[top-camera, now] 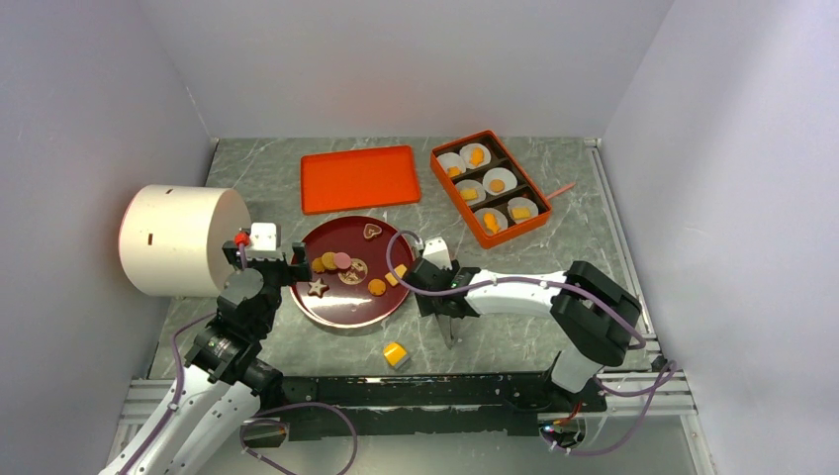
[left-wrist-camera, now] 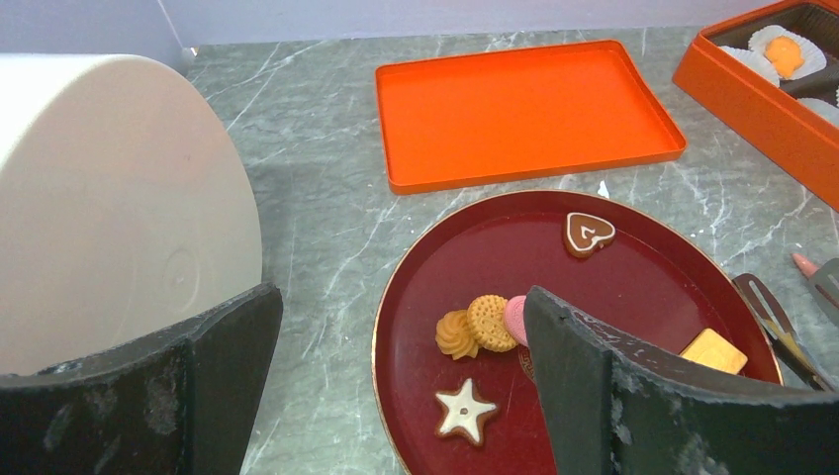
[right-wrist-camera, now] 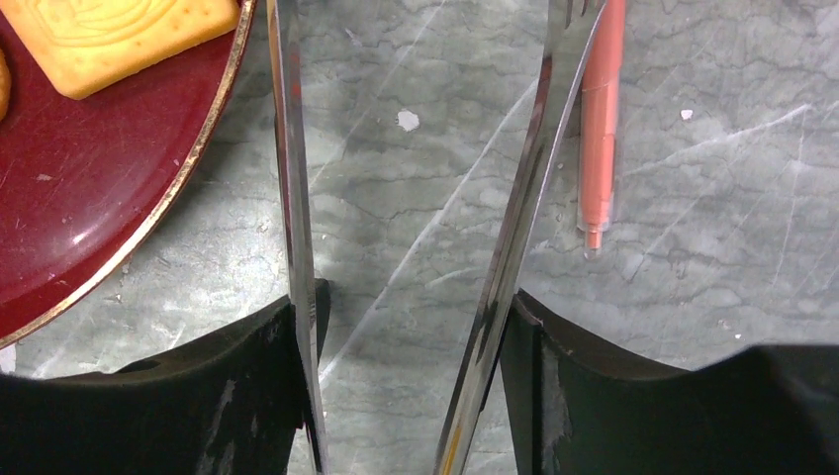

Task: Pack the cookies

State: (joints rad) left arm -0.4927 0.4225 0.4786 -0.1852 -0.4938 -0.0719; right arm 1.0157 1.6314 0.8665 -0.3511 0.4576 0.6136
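Several cookies lie on a dark red plate (top-camera: 341, 305): a heart (top-camera: 371, 231), a star (top-camera: 318, 288), round ones (top-camera: 327, 261) and a square one (top-camera: 397, 274). The left wrist view shows the heart (left-wrist-camera: 589, 233), star (left-wrist-camera: 465, 411), a swirl (left-wrist-camera: 455, 333) and the square (left-wrist-camera: 714, 351). My left gripper (top-camera: 287, 265) (left-wrist-camera: 401, 297) is open and empty over the plate's left rim. My right gripper (top-camera: 432, 279) (right-wrist-camera: 411, 302) holds metal tongs (right-wrist-camera: 524, 198), just right of the plate (right-wrist-camera: 89, 198). An orange box (top-camera: 489, 185) at the back right holds paper cups with cookies.
An orange lid (top-camera: 359, 178) lies behind the plate. A big white cylinder (top-camera: 178, 239) lies at the left. A yellow cube (top-camera: 395, 353) sits in front of the plate. One thin pink stick (right-wrist-camera: 599, 129) lies beside the tongs, another (top-camera: 560, 188) right of the box.
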